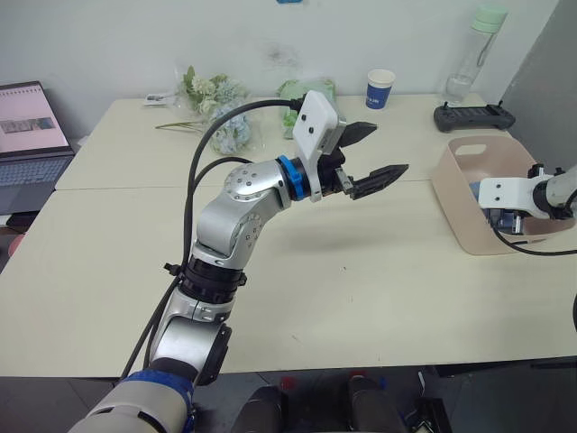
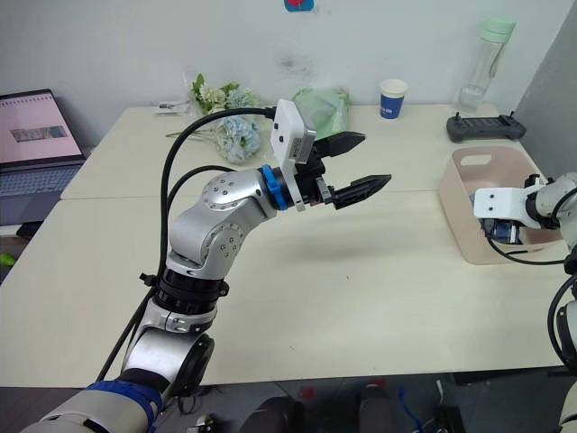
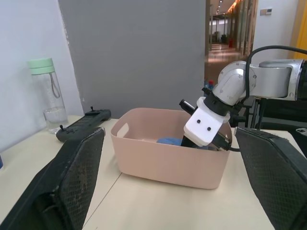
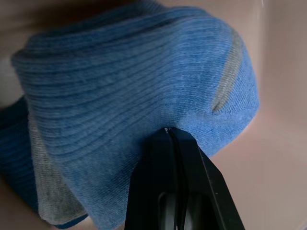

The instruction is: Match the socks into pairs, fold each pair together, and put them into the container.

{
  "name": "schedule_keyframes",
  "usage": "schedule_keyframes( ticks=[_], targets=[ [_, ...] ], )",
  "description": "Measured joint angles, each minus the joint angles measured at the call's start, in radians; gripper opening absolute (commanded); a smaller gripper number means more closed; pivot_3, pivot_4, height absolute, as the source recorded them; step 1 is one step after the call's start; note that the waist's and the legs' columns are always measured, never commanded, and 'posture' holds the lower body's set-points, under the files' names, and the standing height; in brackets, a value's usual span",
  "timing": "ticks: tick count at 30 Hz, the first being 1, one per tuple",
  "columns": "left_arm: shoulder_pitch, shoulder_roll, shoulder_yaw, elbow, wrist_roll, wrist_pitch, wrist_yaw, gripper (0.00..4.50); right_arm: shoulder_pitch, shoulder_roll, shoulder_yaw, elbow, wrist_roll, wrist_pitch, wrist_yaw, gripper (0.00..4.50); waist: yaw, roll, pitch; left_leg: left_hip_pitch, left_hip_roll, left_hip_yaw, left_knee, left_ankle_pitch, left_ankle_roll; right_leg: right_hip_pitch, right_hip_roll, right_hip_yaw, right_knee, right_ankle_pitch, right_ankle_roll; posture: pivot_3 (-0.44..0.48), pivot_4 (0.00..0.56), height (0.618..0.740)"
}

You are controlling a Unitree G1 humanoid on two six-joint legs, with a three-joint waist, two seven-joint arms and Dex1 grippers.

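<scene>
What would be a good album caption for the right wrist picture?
Right gripper, fingers shut, pressing into a folded light blue sock inside the pale pink tub.

Tub (image 1: 462, 194): pale pink plastic, rectangular, rounded corners, slot handle in the far end wall. Upright on the table's right side, near the right edge.

Light blue socks (image 4: 134, 96): ribbed knit, grey patches at toe and heel, bundled together, lying inside the tub against its pink wall and floor. A darker blue fold shows beneath the bundle at one side. From across the table a blue patch (image 3: 169, 141) shows just above the tub's near wall.
</scene>
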Motion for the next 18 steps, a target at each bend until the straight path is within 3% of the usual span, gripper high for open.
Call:
schedule_keyframes(
  ticks=[10, 14, 18],
  targets=[
    [0.019, 0.043, 0.002, -0.018, -0.002, 0.012, -0.005, 4.5, -0.084, -0.016, -0.059, -0.019, 0.055, 0.023, 0.02, 0.03, -0.004, 0.0, 0.0, 0.0, 0.0, 0.0, 0.0, 0.0, 0.0, 0.0, 0.0, 0.001, 0.0, 0.0, 0.0, 0.0, 0.15, 0.74],
    [0.079, 0.125, 0.047, -0.033, 0.006, 0.007, 0.002, 4.5, -0.124, 0.004, -0.175, -0.139, 0.168, 0.098, 0.031, 0.89, -0.013, 0.0, 0.0, 0.002, 0.002, 0.001, -0.001, 0.0, 0.0, 0.0, 0.001, 0.001, 0.001, 0.0, -0.001, 0.0, 0.15, 0.74],
    [0.194, 0.197, 0.122, -0.034, 0.052, -0.018, 0.057, 4.5, -0.011, 0.192, -0.329, -0.444, 0.401, 0.352, 0.036, 2.21, -0.021, 0.0, -0.001, 0.001, 0.005, -0.002, 0.0, 0.0, 0.0, 0.001, 0.002, 0.0, 0.001, 0.001, -0.001, 0.0, 0.15, 0.74]
  ],
)
